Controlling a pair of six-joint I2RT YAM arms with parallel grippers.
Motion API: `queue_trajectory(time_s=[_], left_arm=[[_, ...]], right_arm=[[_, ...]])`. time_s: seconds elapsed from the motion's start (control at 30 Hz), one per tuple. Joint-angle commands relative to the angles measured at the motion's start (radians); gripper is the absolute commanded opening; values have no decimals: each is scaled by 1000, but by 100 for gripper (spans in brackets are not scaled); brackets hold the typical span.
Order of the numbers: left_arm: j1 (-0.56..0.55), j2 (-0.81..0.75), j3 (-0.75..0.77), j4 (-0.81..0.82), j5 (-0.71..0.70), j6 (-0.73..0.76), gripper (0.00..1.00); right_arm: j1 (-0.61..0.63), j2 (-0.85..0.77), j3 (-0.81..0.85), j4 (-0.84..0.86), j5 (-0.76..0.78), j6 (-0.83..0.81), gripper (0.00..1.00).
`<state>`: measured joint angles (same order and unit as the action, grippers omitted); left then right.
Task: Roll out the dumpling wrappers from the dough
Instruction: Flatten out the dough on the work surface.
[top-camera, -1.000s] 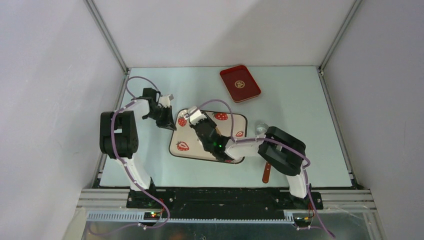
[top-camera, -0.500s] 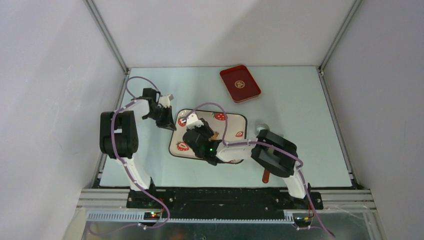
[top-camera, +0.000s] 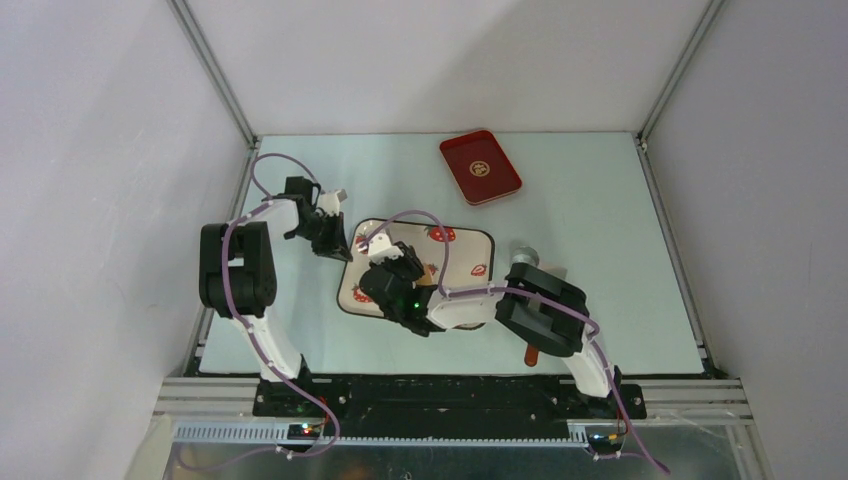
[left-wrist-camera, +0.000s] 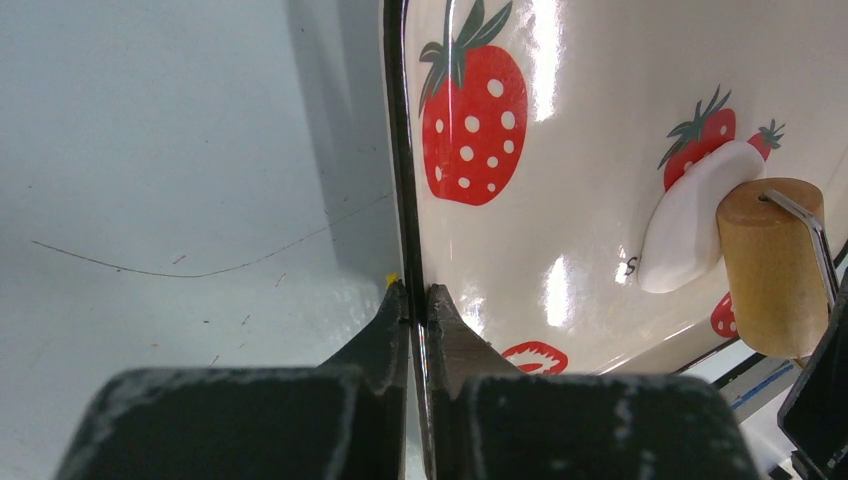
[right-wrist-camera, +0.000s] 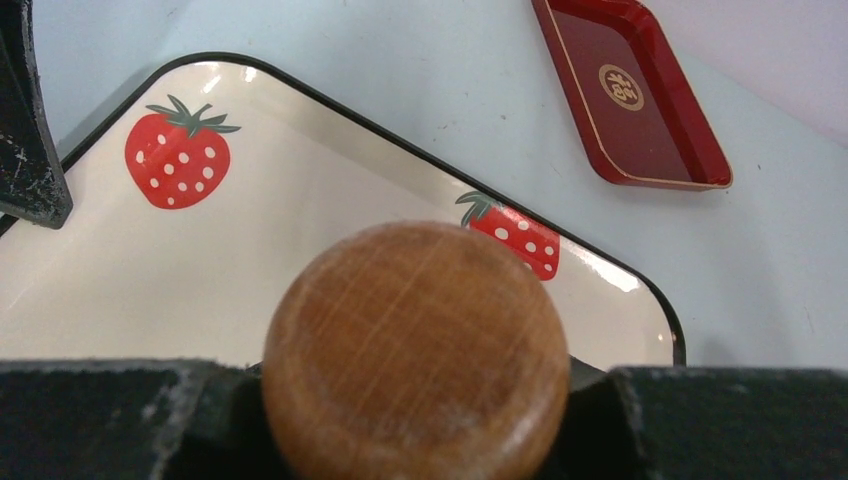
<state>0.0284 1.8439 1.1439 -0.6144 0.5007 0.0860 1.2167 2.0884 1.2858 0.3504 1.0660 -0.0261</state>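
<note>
A white oval of dough, pressed fairly flat, lies on the strawberry-print tray. The end of a wooden rolling pin touches its right edge. My right gripper is shut on that rolling pin, whose round end fills the right wrist view and hides the dough there. In the top view the right gripper hangs over the tray's left half. My left gripper is shut on the tray's black rim at its left edge. Dumpling wrappers are out of view.
A red tray sits at the back of the table, also in the right wrist view. A small silvery cup stands right of the strawberry tray. A red-handled tool lies under the right arm.
The right gripper has drawn the rolling pin across the tray nearer to me. The left gripper has stayed clamped on the rim.
</note>
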Motion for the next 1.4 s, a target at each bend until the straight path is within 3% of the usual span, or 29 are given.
queue_trajectory(time_s=[0.0, 0.17, 0.43, 1.1, 1.37], left_arm=[[1, -49, -6, 22, 28, 15, 0], [2, -44, -5, 22, 32, 13, 0], [1, -43, -6, 22, 28, 14, 0], [1, -37, -4, 24, 22, 11, 0], [1, -29, -1, 24, 17, 13, 0]], right_arm=[[44, 60, 7, 0, -49, 74, 0], [73, 85, -3, 56, -40, 17, 0], [131, 130, -73, 428, -28, -255, 0], [137, 98, -126, 418, -173, -254, 0], [160, 119, -163, 576, -201, -388, 0]])
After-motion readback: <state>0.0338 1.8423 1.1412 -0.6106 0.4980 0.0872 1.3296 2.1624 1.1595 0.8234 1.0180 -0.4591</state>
